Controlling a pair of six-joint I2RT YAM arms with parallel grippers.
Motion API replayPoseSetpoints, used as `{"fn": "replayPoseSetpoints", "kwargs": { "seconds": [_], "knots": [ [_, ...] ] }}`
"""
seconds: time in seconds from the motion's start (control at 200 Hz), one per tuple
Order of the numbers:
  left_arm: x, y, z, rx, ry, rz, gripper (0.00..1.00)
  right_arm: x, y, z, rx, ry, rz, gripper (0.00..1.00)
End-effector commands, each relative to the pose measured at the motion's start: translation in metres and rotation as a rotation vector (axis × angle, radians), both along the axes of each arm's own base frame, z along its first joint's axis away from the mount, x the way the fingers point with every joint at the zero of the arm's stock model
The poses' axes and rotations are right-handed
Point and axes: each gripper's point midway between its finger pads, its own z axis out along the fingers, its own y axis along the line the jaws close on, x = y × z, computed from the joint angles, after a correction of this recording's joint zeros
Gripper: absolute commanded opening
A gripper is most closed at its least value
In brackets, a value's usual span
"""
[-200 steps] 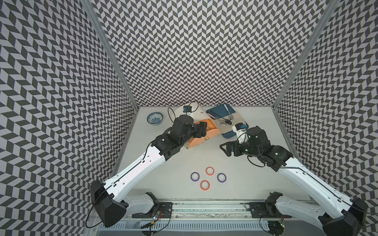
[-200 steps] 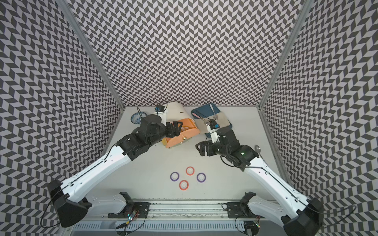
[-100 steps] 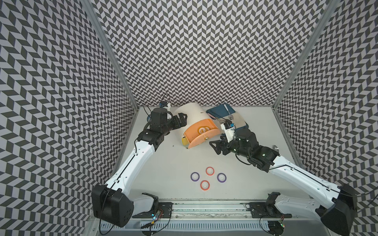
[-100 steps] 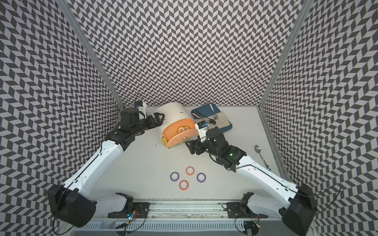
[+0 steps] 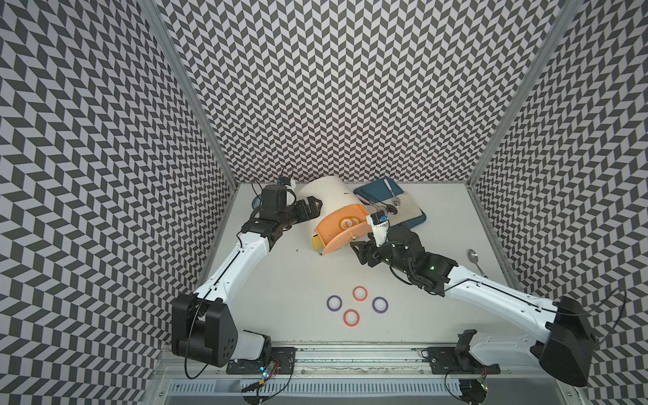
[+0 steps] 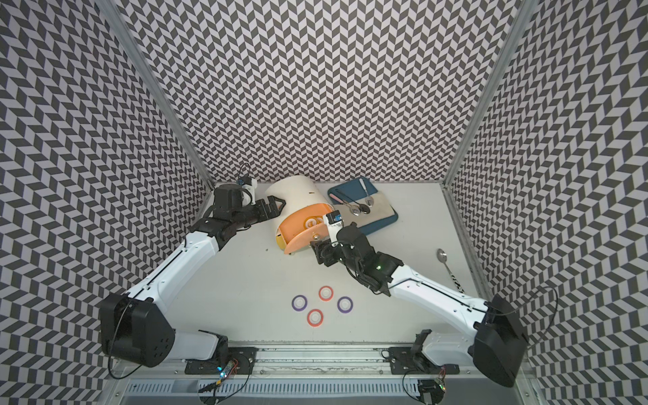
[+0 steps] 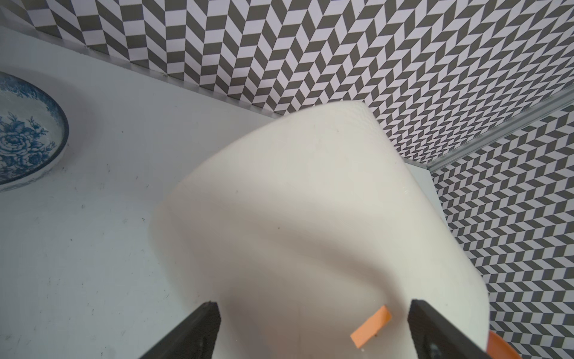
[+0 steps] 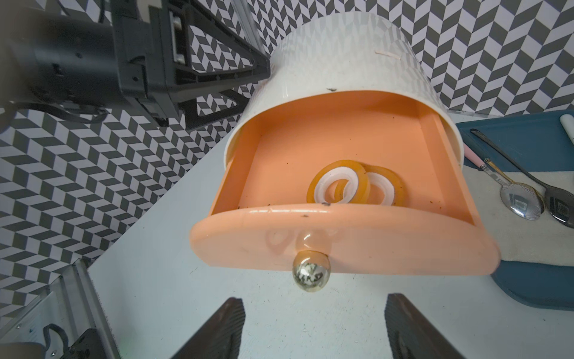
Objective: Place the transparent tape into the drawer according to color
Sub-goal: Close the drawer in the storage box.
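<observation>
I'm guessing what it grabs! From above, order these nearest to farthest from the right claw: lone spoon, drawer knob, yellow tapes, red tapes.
1. Drawer knob, facing the right claw.
2. Yellow tapes, inside the drawer.
3. Red tapes, on the table.
4. Lone spoon, far right.

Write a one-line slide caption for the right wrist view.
Two yellow-rimmed tape rings lie overlapping in the open orange plastic drawer, its shiny round knob facing the right arm's open fingers.
</observation>
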Motion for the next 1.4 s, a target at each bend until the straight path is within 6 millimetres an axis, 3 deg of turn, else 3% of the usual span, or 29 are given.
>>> {"fn": "replayPoseSetpoints", "kwargs": {
  "seconds": [0.0,0.245,0.511,1.056,1.397],
  "knots": [
    [0.001,0.001,-0.005,0.012,-0.010,-0.019,0.99,0.011,0.009,0.020,0.056,-0.063,-0.028,0.73],
    [0.002,0.012,-0.011,0.034,0.005,-0.010,0.99,0.020,0.024,0.022,0.065,-0.088,-0.029,0.62],
    [0.004,0.023,-0.018,0.059,0.018,-0.006,1.00,0.030,0.044,0.026,0.079,-0.128,-0.026,0.62],
    [0.006,0.026,-0.029,0.104,0.030,-0.048,1.00,0.044,0.086,0.024,0.125,-0.160,0.002,0.62],
    [0.003,0.025,-0.031,0.102,0.031,-0.069,1.00,0.050,0.101,0.021,0.139,-0.169,0.010,0.62]
  ]
}}
